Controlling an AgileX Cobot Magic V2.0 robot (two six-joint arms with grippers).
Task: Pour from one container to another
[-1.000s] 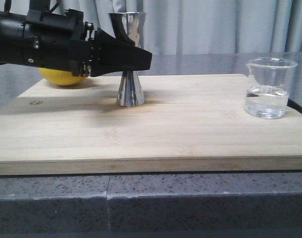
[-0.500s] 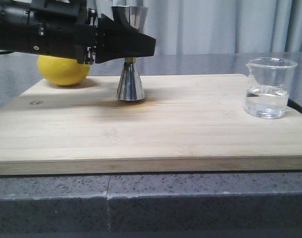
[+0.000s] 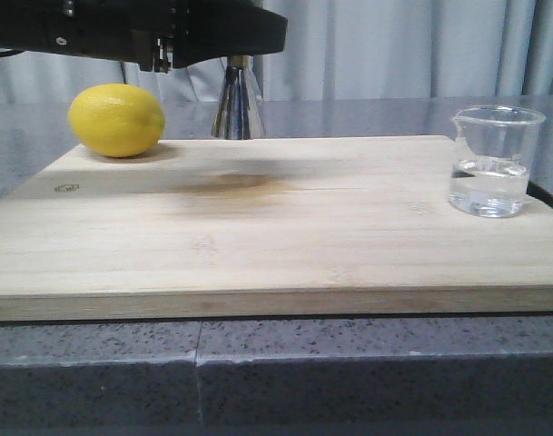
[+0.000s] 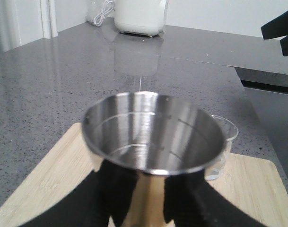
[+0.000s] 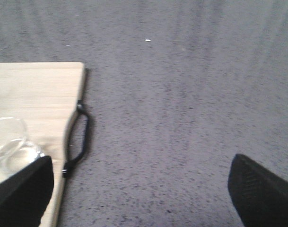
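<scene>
Jigger (image 3: 237,102) first: we hold this polished steel double cone in our left gripper (image 4: 143,198), pinched at its narrow waist between the two black fingers (image 4: 94,201), and it hangs upright in the air above the far edge of the wooden cutting board (image 3: 276,236), its lower cone clear of the wood. In the left wrist view its open upper cup fills the middle of the picture, and we cannot see any liquid in it. A soft shadow lies on the board beneath it.

Our beaker (image 3: 490,162), clear glass with a pouring lip, stands upright near the board's right edge, well apart from the jigger, with clear liquid filling its lower part. It shows again in the left wrist view, behind the jigger's rim (image 4: 223,142), and at the edge of the right wrist view (image 5: 11,144).

A yellow lemon (image 3: 116,120) rests on the board's far left corner, near the jigger but not touching it.

Our right gripper (image 5: 139,189) hovers beside the board's right edge, over the grey speckled countertop (image 5: 181,94), its two fingertips (image 5: 262,189) spread wide and holding nothing. The board's black handle (image 5: 77,142) lies just beside the beaker.
</scene>
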